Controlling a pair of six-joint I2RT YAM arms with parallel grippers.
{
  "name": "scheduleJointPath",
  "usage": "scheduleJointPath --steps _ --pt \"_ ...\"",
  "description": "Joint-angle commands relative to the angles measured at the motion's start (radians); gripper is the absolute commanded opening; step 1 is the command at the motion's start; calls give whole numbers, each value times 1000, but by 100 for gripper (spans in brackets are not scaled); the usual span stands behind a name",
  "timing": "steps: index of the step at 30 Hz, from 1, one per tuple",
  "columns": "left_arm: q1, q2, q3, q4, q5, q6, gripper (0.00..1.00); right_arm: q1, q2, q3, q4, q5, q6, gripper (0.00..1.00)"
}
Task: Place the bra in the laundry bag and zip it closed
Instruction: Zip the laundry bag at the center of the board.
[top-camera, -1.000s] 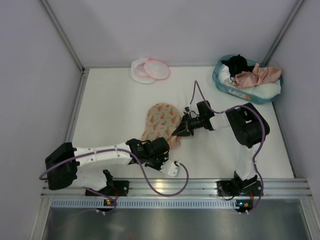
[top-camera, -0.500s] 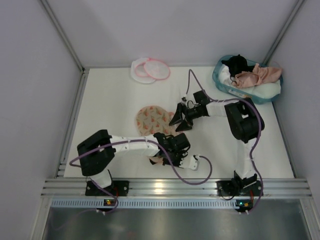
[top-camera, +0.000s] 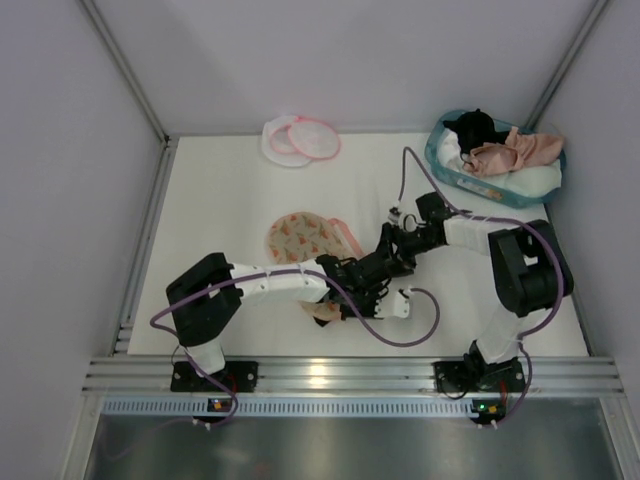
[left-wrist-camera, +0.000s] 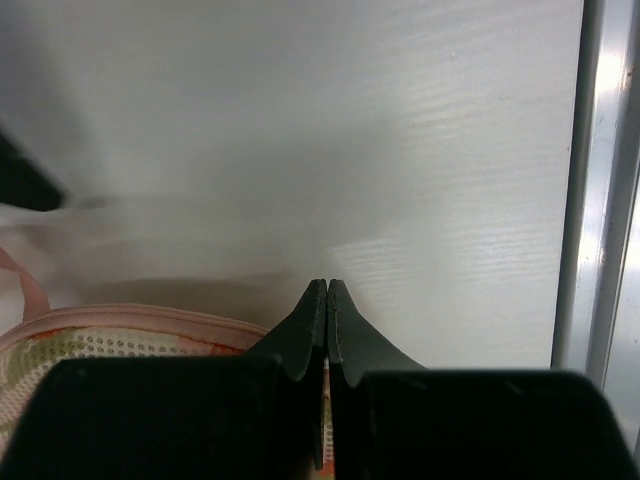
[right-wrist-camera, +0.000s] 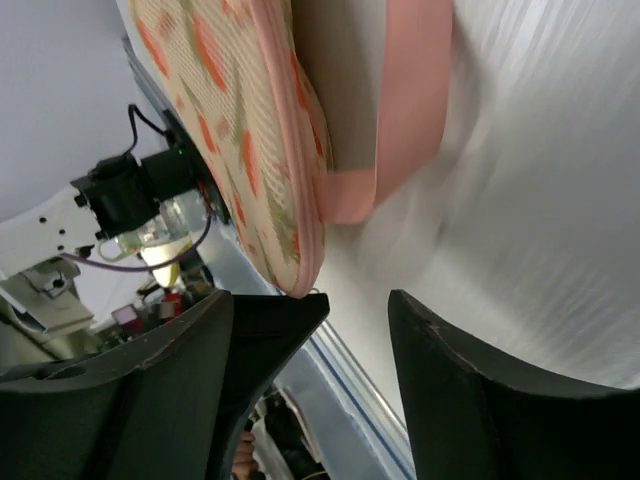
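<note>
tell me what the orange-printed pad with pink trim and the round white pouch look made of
Orange-printed pad with pink trim: likely matte perforated fabric; tiny holes show beside the stitched edge. Round white pouch with pink rim: probably sheer mesh; it looks see-through.

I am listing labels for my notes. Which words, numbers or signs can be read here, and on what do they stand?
None can be read.
The padded piece bears only an orange print, no letters.
The laundry bag and the basket show no legible label.
</note>
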Motion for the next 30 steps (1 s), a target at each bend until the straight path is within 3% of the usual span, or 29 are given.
scheduleJointPath --steps 1,6,9,10,12,13,16,30 --pt "9 -28 56 44 26 -31 0 62 -72 -127 124 -75 87 63" --pt "9 -48 68 44 54 -60 0 106 -27 -160 222 -115 146 60" --pt "9 -54 66 47 57 -67 0 141 21 -144 265 -121 202 53" --pt "9 -57 66 52 55 -75 0 159 39 -146 303 -127 219 49" --pt "9 -60 63 52 54 -84 0 167 55 -144 323 -119 239 29" --pt "9 -64 60 50 55 -92 0 167 68 -134 314 -115 238 14" --pt "9 -92 27 52 71 -100 0 156 91 -104 288 -110 224 0" --pt "9 -187 -65 49 81 -86 0 133 151 -22 255 -112 192 0"
